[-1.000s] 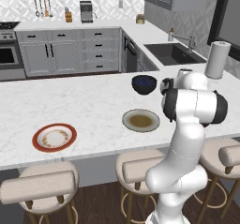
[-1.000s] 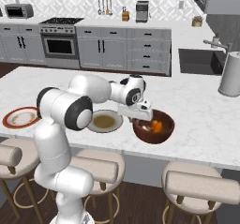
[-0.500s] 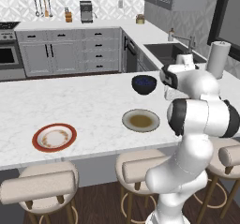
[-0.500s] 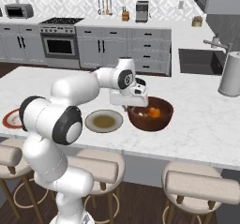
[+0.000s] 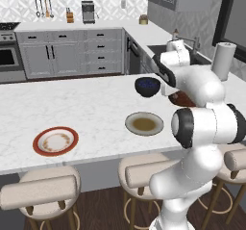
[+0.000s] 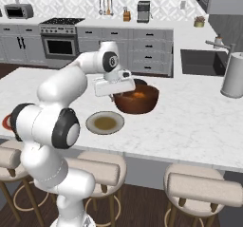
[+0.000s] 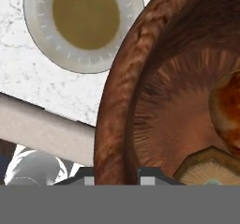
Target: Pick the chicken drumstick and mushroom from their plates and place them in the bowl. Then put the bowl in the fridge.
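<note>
My gripper (image 6: 117,94) (image 7: 117,178) is shut on the near rim of the reddish-brown bowl (image 6: 137,101) (image 7: 154,101) and holds it just above the counter. Inside the bowl lie the golden-orange chicken drumstick (image 7: 228,110) (image 6: 140,94) and the tan mushroom (image 7: 211,171). In the left base view the bowl (image 5: 182,99) peeks out from behind my arm. The grey-olive plate (image 5: 144,123) (image 6: 105,122) (image 7: 42,31) sits bare beside the bowl. The red-rimmed plate (image 5: 55,141) lies bare at the counter's left. The fridge is out of view.
A dark navy bowl (image 5: 147,86) stands on the counter just behind the held bowl. A paper towel roll (image 5: 222,60) (image 6: 233,75) and the sink (image 6: 204,62) are at the right. Padded stools (image 6: 203,188) line the counter's near edge.
The gripper has lifted the brown bowl off the counter and carried it back toward the navy bowl. The arm's elbow has dropped down and back. Both plates stay put.
</note>
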